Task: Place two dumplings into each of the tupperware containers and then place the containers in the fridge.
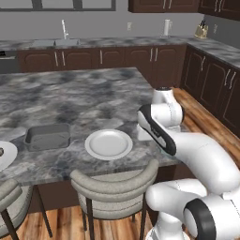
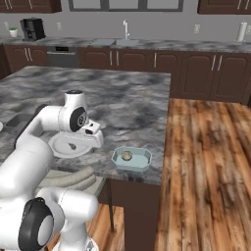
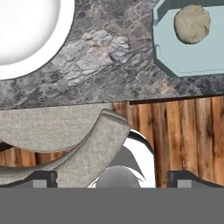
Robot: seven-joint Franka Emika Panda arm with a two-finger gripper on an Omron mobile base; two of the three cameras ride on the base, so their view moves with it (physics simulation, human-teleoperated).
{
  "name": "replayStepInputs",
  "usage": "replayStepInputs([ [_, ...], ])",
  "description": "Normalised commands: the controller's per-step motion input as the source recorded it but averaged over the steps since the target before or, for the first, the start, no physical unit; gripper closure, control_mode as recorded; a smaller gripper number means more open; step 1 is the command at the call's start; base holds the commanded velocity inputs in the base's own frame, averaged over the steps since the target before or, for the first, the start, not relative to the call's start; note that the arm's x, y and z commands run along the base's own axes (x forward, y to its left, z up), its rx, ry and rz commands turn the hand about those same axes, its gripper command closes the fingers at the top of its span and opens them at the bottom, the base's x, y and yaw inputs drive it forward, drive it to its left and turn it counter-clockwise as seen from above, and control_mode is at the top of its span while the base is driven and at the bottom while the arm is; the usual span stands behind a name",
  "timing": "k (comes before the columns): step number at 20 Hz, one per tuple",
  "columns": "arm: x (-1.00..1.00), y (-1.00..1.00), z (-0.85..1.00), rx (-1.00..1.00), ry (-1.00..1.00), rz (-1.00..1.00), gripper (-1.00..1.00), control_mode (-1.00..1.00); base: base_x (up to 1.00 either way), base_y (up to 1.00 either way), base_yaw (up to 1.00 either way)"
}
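The pale blue tupperware container (image 2: 131, 160) sits at the island counter's near corner with one tan dumpling (image 2: 127, 155) in it. In the hand view the same container (image 3: 192, 59) is at the upper right, with the dumpling (image 3: 191, 24) inside. The dark grey container (image 1: 47, 136) lies to the left of a white plate (image 1: 108, 144), and I see nothing in it. My gripper (image 2: 89, 139) hangs open over the counter's front edge, between the plate (image 2: 63, 145) and the blue container, holding nothing. Its fingertips (image 3: 41, 179) stand wide apart. The fridge is out of view.
A second white plate (image 1: 4, 154) at the far left edge carries a small dark lump. Grey padded stools (image 1: 115, 185) stand against the island's near side, directly below the gripper. Wooden floor (image 2: 206, 162) opens to the right. A back counter with a sink (image 2: 125, 41) runs along the wall.
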Motion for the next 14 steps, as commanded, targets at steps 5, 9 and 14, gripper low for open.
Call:
replayStepInputs([
  [5,0.00,-0.04,0.00,-0.06,0.00,0.01,-1.00,-1.00,0.00,0.00,0.00],
  [9,0.00,0.00,0.00,0.00,0.00,0.02,-1.00,1.00,-0.26,0.00,0.00],
  [14,0.00,0.00,0.00,0.00,0.00,0.00,-1.00,1.00,-0.53,0.58,0.00],
])
